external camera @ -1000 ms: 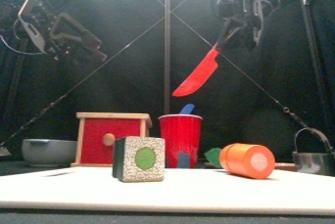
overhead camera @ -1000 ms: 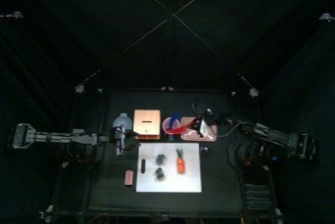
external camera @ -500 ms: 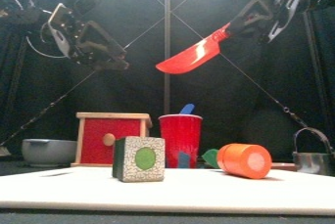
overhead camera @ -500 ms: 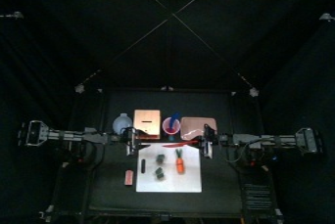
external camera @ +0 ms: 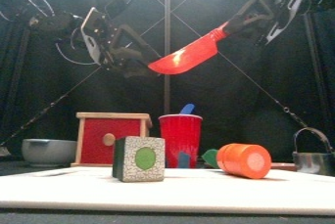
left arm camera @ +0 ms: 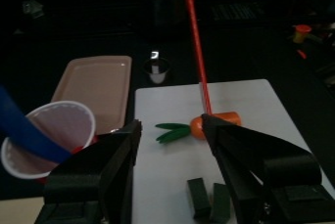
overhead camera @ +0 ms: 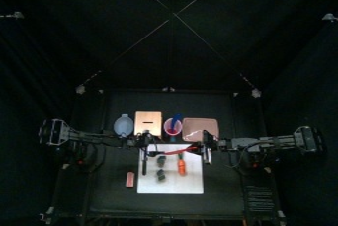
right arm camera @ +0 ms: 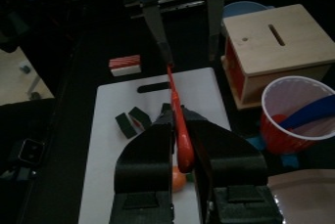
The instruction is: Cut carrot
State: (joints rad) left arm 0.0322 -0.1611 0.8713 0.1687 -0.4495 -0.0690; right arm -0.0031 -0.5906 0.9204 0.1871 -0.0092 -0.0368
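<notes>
On white board (left arm camera: 249,130): carrot (left arm camera: 216,123) lying flat, leafy end toward cup; left gripper (left arm camera: 177,155) released.

Both black arms reach in over the white rectangular cutting board (overhead camera: 172,170), the left gripper (external camera: 128,54) spread wide and empty, the right gripper (external camera: 249,18) clamping a red plastic knife (external camera: 187,54).

From high above, the carrot (overhead camera: 181,169) is only a tiny orange speck on the white board (overhead camera: 172,183). In the right wrist view the gripper and red knife (right arm camera: 177,120) cover most of it. The front view shows the bowl (external camera: 47,151) near the picture's edge.
</notes>
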